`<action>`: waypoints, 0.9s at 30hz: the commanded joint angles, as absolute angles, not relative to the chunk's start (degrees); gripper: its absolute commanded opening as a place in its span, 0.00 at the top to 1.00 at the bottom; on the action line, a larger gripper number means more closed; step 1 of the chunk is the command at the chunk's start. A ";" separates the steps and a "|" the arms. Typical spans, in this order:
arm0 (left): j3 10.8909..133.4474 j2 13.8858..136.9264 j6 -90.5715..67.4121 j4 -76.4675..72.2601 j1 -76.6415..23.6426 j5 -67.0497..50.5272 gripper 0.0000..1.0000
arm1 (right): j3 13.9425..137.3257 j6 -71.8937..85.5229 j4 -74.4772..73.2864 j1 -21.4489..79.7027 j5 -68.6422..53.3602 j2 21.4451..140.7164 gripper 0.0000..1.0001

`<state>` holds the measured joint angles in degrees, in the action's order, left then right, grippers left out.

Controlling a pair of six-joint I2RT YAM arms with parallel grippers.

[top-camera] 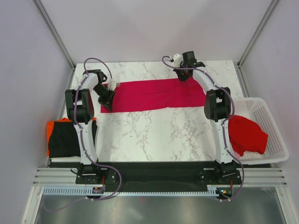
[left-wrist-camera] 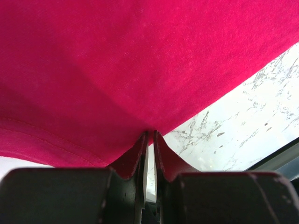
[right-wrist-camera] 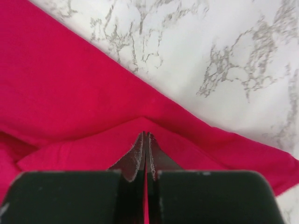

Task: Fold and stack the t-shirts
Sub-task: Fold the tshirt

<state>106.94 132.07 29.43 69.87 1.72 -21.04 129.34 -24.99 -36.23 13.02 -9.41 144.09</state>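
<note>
So the marble table (top-camera: 154,135) is the big thing here. The pink shirt (top-camera: 149,95) lies flat across its far half as a long band, running from about 10 o'clock to 1 o'clock. To me this looks like the middle of folding it: it's already narrowed into a strip, and only the left end is grabbed for the next fold.

The white basket (top-camera: 275,135) hangs off the table edge at around 4 o'clock. It has one red shirt (top-camera: 247,135) in it, crumpled and lying within the rim, so that one looks not yet folded. Over at 8 o'clock, a black shirt (top-camera: 65,137) sits folded on top of an orange shirt (top-camera: 50,126). I'd guess that's the stack.

The left gripper (top-camera: 106,100) is at the strip's 9 o'clock end. Its fingers are nearly together, nipping a bit of the cloth, which lies flat beyond them. The right gripper (top-camera: 183,77) is at the far 1 o'clock corner, pressed tight together with nothing caught between.

For the next move I reckon the right one needs a grip first, then both need to lift together and carry the edge over evenly. If one side lags, the fold will end up skewed.
</note>
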 commanded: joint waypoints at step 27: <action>104.59 122.26 34.79 65.12 1.23 -19.51 0.65 | 114.00 -26.11 -36.03 17.67 -11.42 124.37 0.40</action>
<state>104.16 128.22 30.33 66.15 1.50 -19.94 116.44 -26.76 -36.95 17.61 -10.55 131.11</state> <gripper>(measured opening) 0.308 0.598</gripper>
